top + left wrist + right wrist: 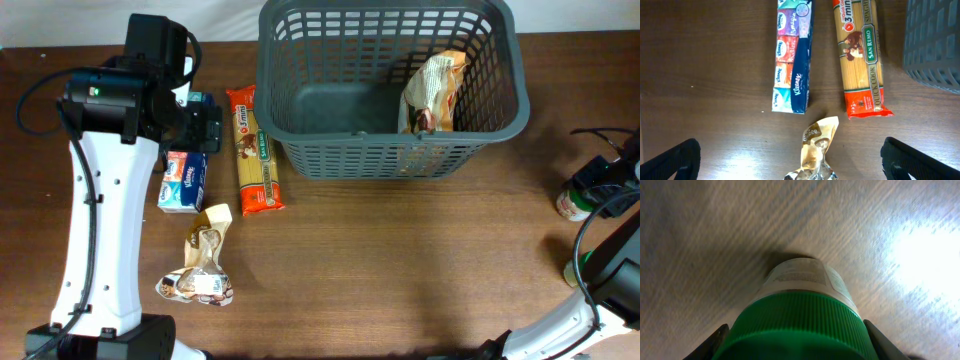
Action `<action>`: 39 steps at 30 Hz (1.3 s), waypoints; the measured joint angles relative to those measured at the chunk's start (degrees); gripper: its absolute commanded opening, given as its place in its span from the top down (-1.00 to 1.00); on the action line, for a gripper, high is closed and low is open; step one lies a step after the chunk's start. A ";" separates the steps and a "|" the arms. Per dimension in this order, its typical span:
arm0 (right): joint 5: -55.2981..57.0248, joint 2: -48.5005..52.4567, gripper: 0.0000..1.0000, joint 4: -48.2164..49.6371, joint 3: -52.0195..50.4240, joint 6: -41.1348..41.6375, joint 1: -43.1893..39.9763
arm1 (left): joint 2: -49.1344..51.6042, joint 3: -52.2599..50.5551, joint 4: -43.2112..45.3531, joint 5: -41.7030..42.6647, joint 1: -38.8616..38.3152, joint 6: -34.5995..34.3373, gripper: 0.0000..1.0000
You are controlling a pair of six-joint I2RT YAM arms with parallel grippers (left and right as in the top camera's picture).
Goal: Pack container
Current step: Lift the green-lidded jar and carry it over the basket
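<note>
The dark grey slatted container (290, 110) stands at the back centre with an orange snack bag (435, 92) leaning inside its right end. My left gripper (203, 128) hangs open above the table, its fingers wide apart (797, 162) over a Kleenex tissue pack. The Kleenex tissue pack (183, 180) (792, 60) and a San Remo spaghetti pack (255, 150) (862, 60) lie left of the container. My right gripper (603, 178) (795, 342) is shut on the green lid of a jar (572, 203) (800, 305) at the far right.
The container's corner (935, 45) shows at the right of the left wrist view. A small green object (573, 268) sits near the right arm's base. The left arm's white link (100, 230) runs along the table's left side.
</note>
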 measured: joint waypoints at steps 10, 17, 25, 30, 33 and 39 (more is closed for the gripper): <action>-2.80 -1.97 0.92 -9.66 6.29 -0.02 1.01 | 0.00 0.00 -0.02 0.00 0.00 0.00 -0.98; -3.65 -13.38 0.92 -14.58 21.55 -0.02 8.46 | 0.00 0.00 0.00 0.00 0.00 0.00 -0.99; -5.38 -25.42 0.92 -11.32 38.97 -0.96 26.53 | 0.00 0.00 0.00 0.02 0.00 0.00 -0.99; -6.16 -26.53 0.92 -7.34 41.09 -1.99 38.51 | 0.00 0.00 0.00 0.00 0.00 0.00 -0.99; -6.12 -23.30 0.92 -5.49 41.16 -1.97 43.89 | 0.00 0.00 0.00 0.00 0.00 0.00 -0.98; -3.58 -8.41 0.92 -3.50 41.07 0.55 50.69 | 0.00 0.00 -0.02 0.00 0.00 0.00 -0.99</action>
